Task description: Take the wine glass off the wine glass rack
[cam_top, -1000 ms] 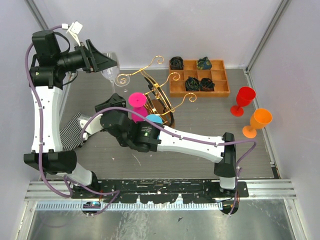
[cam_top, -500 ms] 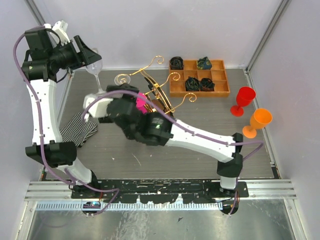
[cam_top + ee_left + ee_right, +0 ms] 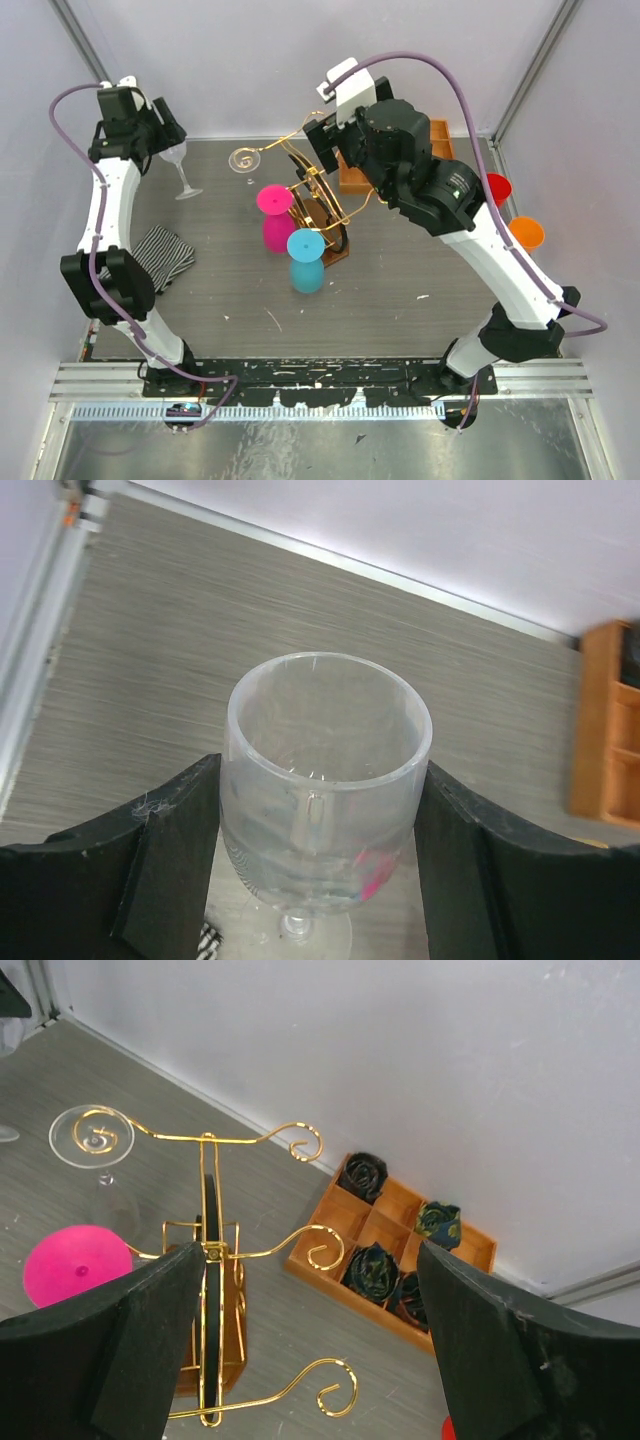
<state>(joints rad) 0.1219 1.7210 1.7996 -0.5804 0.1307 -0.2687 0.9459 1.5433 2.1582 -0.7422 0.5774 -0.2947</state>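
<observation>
Left fingers [image 3: 170,860] held a clear wine glass [image 3: 325,770] by its bowl, well apart from the gold wine glass rack [image 3: 205,1250], right fingers [image 3: 110,1350] hung released above the rack.

Your left gripper [image 3: 168,143] is clamped on the bowl of the clear wine glass [image 3: 187,189] at the table's far left, well apart from the wine glass rack [image 3: 318,205]. The glass leans, its foot well above the tabletop. A second clear glass [image 3: 243,160] sits at the rack's far-left scroll. A pink glass [image 3: 272,200] and a teal glass [image 3: 305,245] hang foot-up on the rack. Your right gripper [image 3: 322,135] hangs above the rack's far end, and its arm covers much of the wooden tray [image 3: 347,180].
</observation>
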